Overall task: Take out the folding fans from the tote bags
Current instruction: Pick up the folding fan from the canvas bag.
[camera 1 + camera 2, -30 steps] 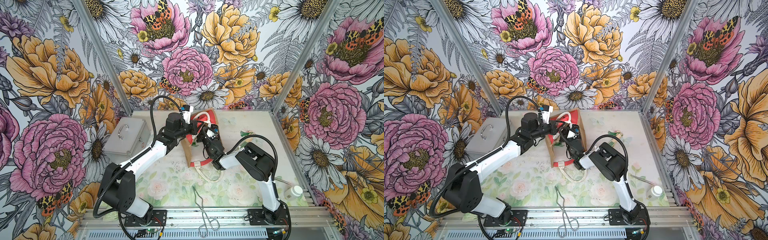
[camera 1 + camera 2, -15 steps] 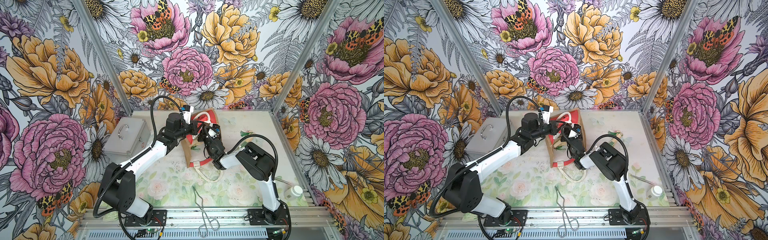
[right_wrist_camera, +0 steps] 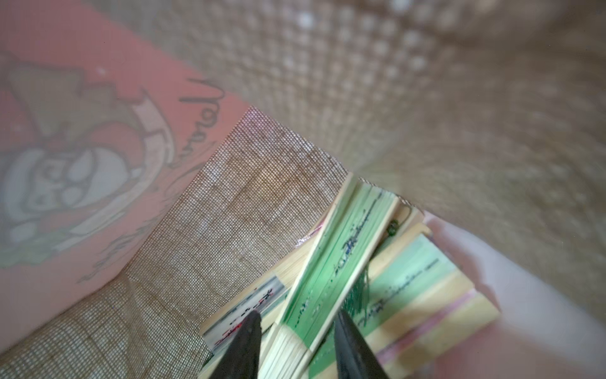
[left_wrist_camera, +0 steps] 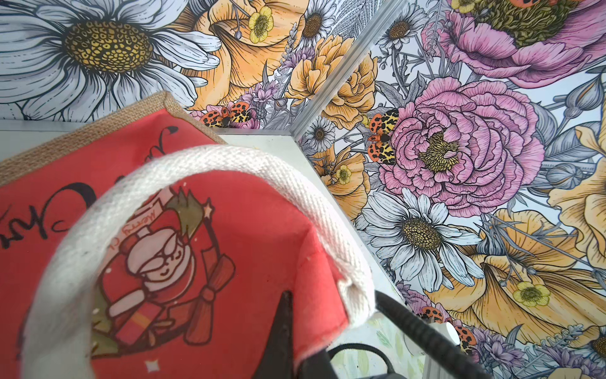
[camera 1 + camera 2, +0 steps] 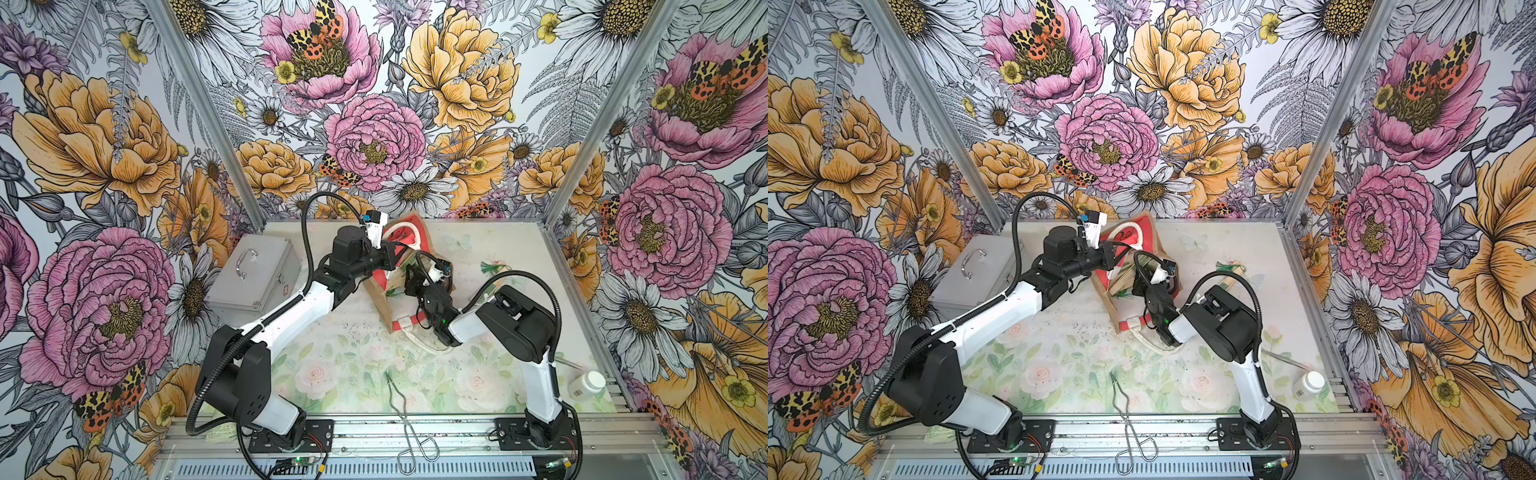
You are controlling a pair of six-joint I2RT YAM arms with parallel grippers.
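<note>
Tote bag (image 5: 1109, 301) tipped on its side, left pincer (image 5: 1112, 258) clamped on its rim, right pincer (image 5: 1136, 287) reaching inside

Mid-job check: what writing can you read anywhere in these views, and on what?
"Merry C": banner on the tote bag, red panel; the rest is hidden.
Large black cursive beside it: cut off, unreadable.
Print on the folding fans: blurred.
Label on the white bottle: too small.

Inside a mid-table tote bag (image 5: 381, 297), folding fans (image 3: 344, 262) are stacked (another fan (image 5: 493, 267) is laid to its right); a case (image 5: 253, 274) is placed left, tongs (image 5: 405, 415) in front.
</note>
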